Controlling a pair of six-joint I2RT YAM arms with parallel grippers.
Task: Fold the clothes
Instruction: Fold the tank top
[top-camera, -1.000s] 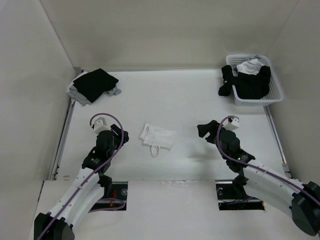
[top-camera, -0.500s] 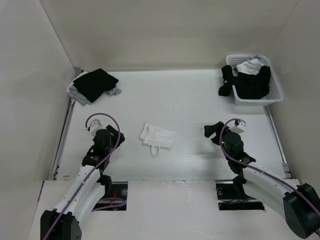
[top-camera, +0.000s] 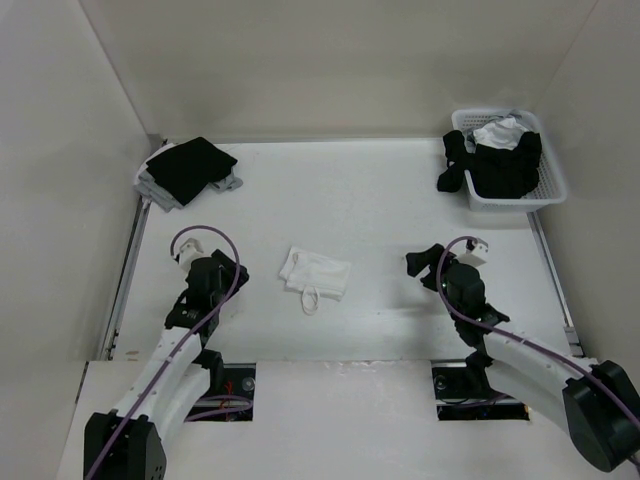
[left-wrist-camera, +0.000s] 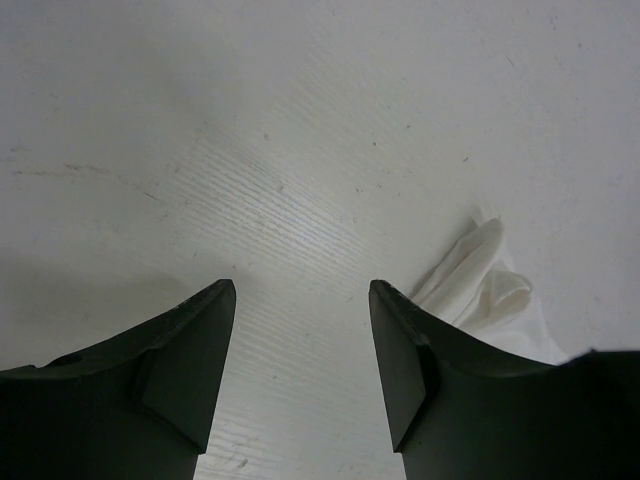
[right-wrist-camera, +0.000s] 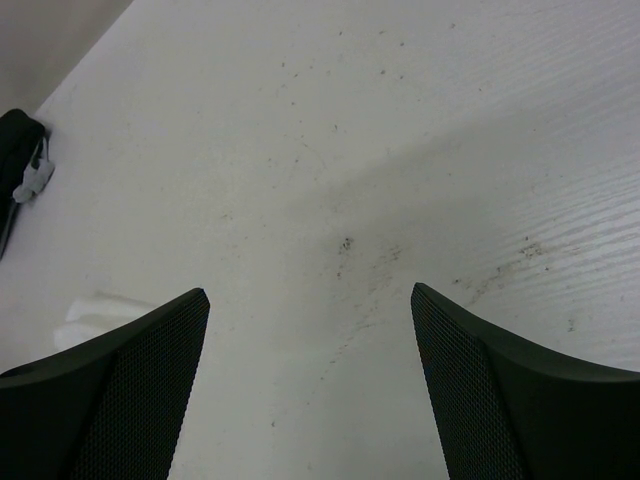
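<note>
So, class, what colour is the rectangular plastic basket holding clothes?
White rectangular plastic basket; top external view.

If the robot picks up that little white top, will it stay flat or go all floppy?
Probably floppy: the white top lies in soft, rumpled folds. It looks thin, so likely very light. Its strap loop would probably dangle.
</note>
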